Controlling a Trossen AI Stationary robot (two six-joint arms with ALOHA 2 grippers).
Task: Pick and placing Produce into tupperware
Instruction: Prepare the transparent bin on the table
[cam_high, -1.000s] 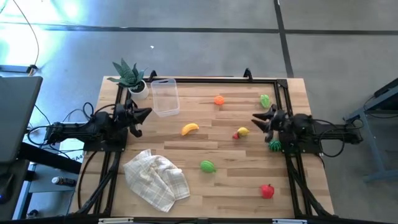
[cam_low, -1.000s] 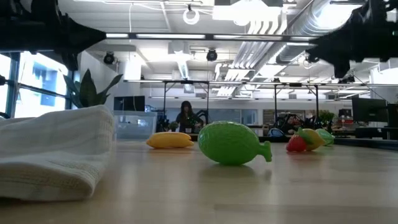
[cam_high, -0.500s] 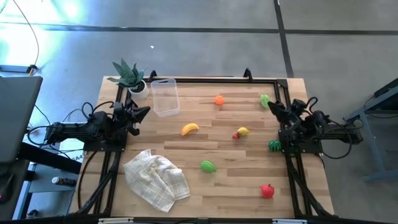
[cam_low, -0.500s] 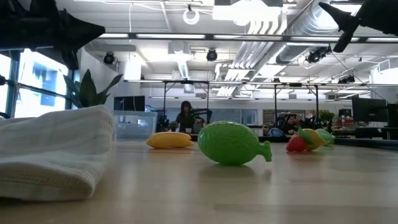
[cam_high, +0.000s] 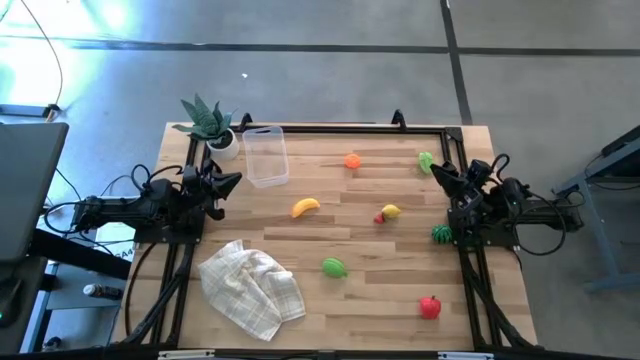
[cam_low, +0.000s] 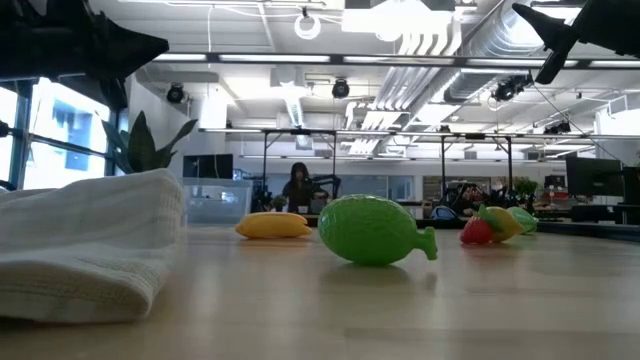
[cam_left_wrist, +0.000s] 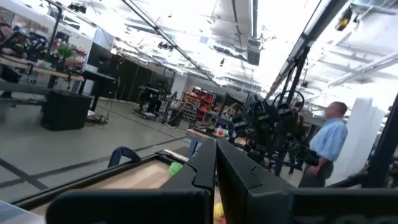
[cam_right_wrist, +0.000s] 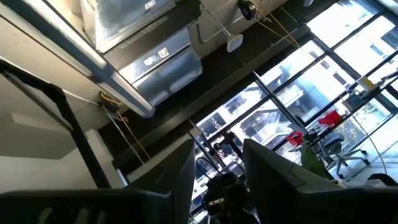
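The clear tupperware (cam_high: 265, 155) stands upright on the table at the far left. The produce lies scattered on the tabletop: a yellow banana (cam_high: 305, 207), an orange piece (cam_high: 352, 160), a yellow piece touching a small red one, three green pieces (cam_high: 334, 267) (cam_high: 426, 160) (cam_high: 442, 234) and a red piece (cam_high: 430, 307). My left gripper (cam_high: 234, 181) hangs shut at the left edge, a little nearer than the tupperware. My right gripper (cam_high: 437, 171) hangs open at the right edge, tipped upward, near the far green piece. Neither holds anything.
A crumpled white cloth (cam_high: 252, 288) lies at the near left. A potted spiky plant (cam_high: 208, 122) stands at the far left corner beside the tupperware. A black frame (cam_high: 350, 128) runs along the far edge and both sides. A person (cam_left_wrist: 326, 140) stands in the room beyond.
My right gripper has drawn back toward the table's right edge and risen, tipping its fingers upward and rolling; over the last half second it has kept still. No produce has moved.
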